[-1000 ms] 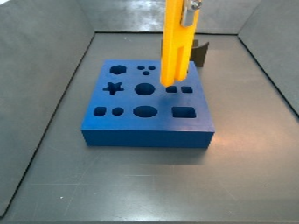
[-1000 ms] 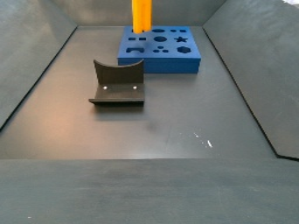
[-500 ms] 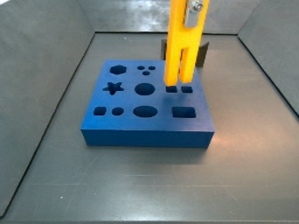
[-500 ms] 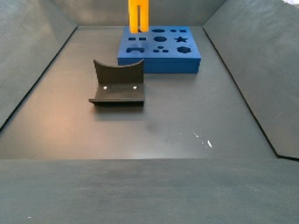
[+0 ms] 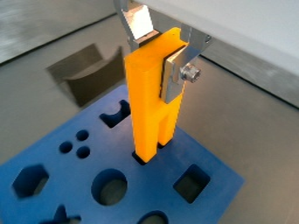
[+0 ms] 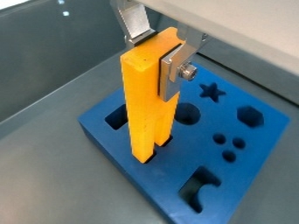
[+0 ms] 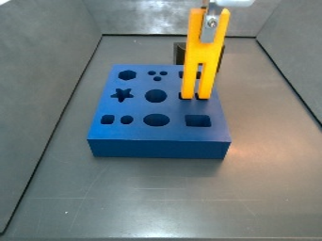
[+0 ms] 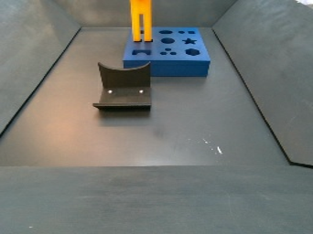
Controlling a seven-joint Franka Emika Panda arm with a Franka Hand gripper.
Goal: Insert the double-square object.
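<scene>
My gripper is shut on the double-square object, a long yellow-orange bar, near its upper end. It shows in both wrist views. The bar hangs upright with its two square prongs down, seen in both side views. The prong tips are at the double-square hole near one edge of the blue block. I cannot tell how deep they sit. The gripper is at the upper edge of a side view. The block also shows in the other views.
The dark grey curved fixture stands on the floor in front of the block, also seen behind the bar and in a wrist view. Grey sloping walls enclose the floor.
The bar has turned about its long axis so both prongs now face a side camera. It has moved a little toward the block's edge and lower, onto the double-square hole.
</scene>
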